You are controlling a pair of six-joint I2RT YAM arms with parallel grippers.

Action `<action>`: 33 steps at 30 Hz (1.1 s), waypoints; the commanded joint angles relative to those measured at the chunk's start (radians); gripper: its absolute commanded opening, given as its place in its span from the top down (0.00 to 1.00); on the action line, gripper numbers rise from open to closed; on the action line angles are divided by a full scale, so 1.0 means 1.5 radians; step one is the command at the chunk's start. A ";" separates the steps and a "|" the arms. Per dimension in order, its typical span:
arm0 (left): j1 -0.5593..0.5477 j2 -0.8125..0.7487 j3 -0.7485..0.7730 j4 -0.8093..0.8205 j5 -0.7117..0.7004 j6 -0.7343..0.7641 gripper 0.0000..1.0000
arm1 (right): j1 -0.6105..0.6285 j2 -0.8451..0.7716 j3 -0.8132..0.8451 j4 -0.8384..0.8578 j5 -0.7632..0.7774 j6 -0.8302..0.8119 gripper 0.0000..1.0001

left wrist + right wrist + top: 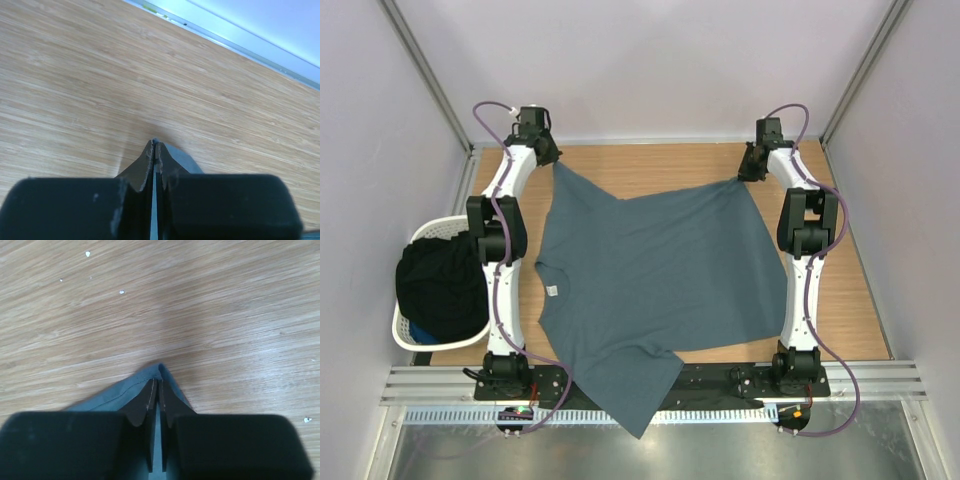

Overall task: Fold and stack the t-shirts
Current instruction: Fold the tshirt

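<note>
Pale walls close in a wooden surface [840, 290], and a white laundry basket [428, 233] of dark clothes [440, 285] stands at its left edge. The slate blue-grey t-shirt [660, 270] lies spread flat between the two arms. Its collar and neck label [552, 290] are towards the left, so its long axis runs left to right, and one sleeve hangs off the near edge. Both far corners are lifted slightly. The left gripper [545, 152] is pinched tight on the far-left corner, where a sliver of cloth shows beside its fingertips in the wrist view. The right gripper [750, 172] is closed on the far-right corner, with the cloth peaking between its jaws. The rest of the shirt lies nearer the bases than either gripper, so a fold would likely bring this far edge towards them.
</note>
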State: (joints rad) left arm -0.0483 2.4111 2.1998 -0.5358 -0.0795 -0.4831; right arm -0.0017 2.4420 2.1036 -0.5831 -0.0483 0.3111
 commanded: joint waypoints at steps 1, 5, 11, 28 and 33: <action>0.006 0.000 0.035 0.019 0.008 0.018 1.00 | 0.001 -0.010 0.034 0.022 -0.001 -0.002 0.92; 0.008 0.000 0.048 0.023 0.013 0.025 1.00 | 0.001 -0.019 0.034 0.042 0.003 -0.001 0.99; 0.007 -0.015 0.056 0.039 0.029 0.047 1.00 | 0.001 -0.039 0.031 0.081 -0.015 0.005 0.99; 0.028 -0.102 0.021 0.087 0.166 0.080 1.00 | -0.016 -0.087 -0.001 0.117 -0.038 -0.001 0.99; 0.029 -0.147 -0.029 0.097 0.209 0.092 1.00 | -0.016 -0.120 -0.056 0.133 -0.038 -0.010 0.99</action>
State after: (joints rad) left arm -0.0109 2.2902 2.1834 -0.4595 0.1619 -0.3790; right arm -0.0219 2.3749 2.0537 -0.4355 -0.1005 0.3149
